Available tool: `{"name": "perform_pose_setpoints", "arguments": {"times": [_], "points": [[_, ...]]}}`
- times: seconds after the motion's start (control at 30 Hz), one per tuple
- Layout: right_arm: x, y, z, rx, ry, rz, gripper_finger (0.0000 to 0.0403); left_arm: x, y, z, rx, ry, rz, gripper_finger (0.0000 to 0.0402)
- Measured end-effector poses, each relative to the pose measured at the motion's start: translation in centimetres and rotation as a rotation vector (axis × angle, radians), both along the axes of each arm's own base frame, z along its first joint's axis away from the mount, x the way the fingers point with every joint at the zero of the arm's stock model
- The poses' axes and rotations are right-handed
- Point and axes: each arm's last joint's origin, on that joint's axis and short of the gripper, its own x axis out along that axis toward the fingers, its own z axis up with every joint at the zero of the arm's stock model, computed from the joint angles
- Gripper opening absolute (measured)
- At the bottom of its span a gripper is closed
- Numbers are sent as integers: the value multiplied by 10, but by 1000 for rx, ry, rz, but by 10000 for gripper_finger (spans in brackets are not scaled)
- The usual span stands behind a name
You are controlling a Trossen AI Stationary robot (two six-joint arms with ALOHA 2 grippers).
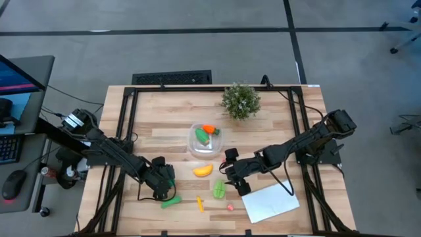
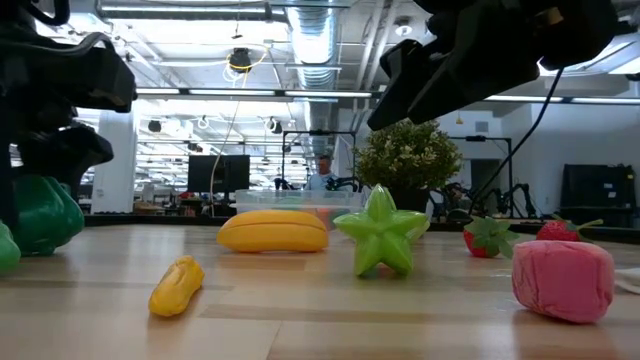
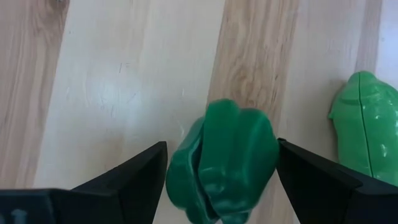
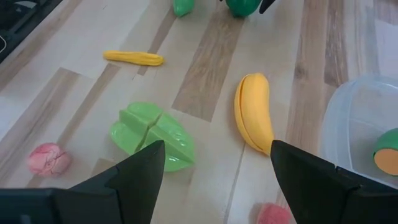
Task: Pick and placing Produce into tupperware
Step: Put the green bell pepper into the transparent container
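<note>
My left tool (image 1: pixel 164 186) reaches low over the near-left table (image 1: pixel 171 128), fingers spread wide around a green pepper (image 3: pixel 221 162), not gripping it. My right tool (image 1: pixel 231 172) hovers open above the banana (image 4: pixel 254 112) and starfruit (image 4: pixel 152 134). The tupperware (image 1: pixel 205 139) sits mid-table, holding a carrot (image 1: pixel 209 129).

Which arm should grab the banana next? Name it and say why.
Right. Its open pincer hovers right by the banana and the tupperware. The left pincer is busy, open around a green pepper.
</note>
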Motion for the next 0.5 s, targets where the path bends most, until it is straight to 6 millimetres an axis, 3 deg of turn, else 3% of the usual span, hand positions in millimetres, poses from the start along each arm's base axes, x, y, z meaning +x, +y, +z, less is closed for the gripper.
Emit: {"name": "perform_pose_setpoints", "arguments": {"times": [0.5], "points": [[0,0,0,-1,0,0,286,0,0,0,21,-10,-17,229]]}}
